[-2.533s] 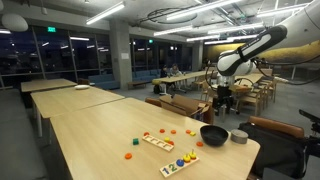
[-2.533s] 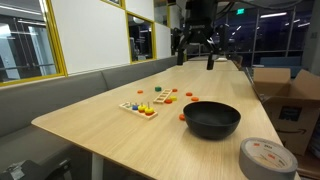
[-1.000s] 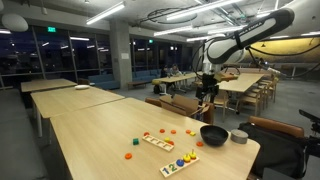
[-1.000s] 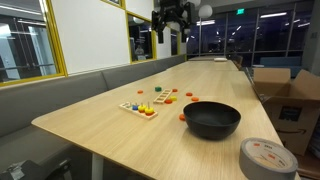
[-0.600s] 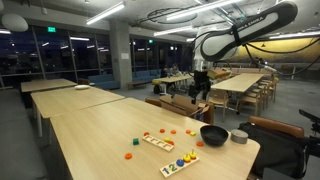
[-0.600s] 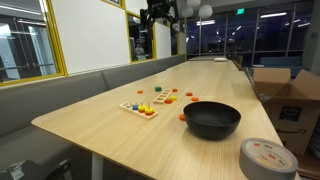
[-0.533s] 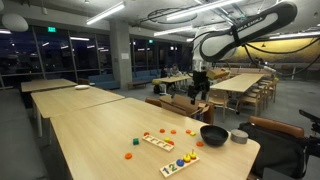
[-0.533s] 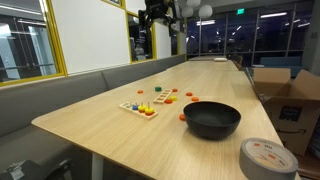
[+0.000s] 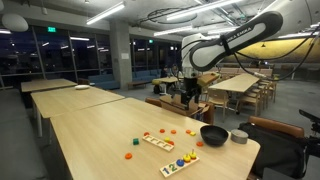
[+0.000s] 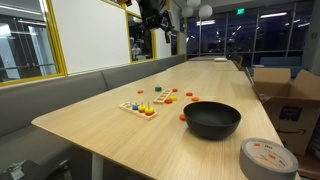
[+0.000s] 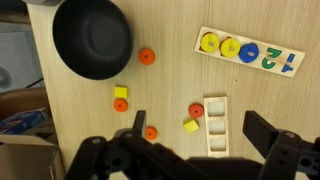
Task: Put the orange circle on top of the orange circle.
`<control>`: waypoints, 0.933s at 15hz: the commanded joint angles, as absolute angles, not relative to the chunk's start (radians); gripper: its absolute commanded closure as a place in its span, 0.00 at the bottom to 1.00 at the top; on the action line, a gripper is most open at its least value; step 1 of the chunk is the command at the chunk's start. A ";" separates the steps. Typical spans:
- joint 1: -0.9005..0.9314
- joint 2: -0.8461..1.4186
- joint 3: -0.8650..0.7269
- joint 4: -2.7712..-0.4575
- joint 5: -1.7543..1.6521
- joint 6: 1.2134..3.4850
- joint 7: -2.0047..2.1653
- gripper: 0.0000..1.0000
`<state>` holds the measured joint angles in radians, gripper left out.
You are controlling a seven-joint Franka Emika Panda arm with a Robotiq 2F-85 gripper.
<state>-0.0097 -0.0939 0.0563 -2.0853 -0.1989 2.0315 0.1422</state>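
Note:
Four flat orange circles lie on the wooden table in the wrist view, one (image 11: 147, 57) beside the black bowl (image 11: 90, 40), one (image 11: 196, 111) by a yellow square, one by a slotted wooden board (image 11: 215, 125), and one (image 11: 151, 133) lower down. In both exterior views they are small orange spots (image 9: 166, 130) (image 10: 189, 96). My gripper (image 11: 200, 140) is open and empty, high above the table and touching nothing. It also shows in both exterior views (image 9: 190, 97) (image 10: 155, 30).
Two yellow squares (image 11: 120, 93) (image 11: 190, 126) lie among the circles. A number board (image 11: 250, 52) carries yellow and blue pieces. A grey tape roll (image 10: 270, 158) sits near the bowl (image 10: 212, 118) at the table end. Cardboard boxes (image 10: 285, 95) stand beside the table.
The arm has risen and swung sideways, away from the table end, to a spot high above the pieces. The gripper stays open and empty. The pieces have not moved.

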 commanded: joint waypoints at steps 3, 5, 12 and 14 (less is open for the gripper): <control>0.000 0.011 0.045 -2.013 -0.317 2.083 0.150 0.00; -0.002 0.050 0.035 -2.003 -0.324 2.126 0.130 0.00; 0.001 0.160 0.007 -2.015 -0.311 2.285 0.092 0.00; 0.002 0.193 0.002 -2.011 -0.310 2.311 0.088 0.00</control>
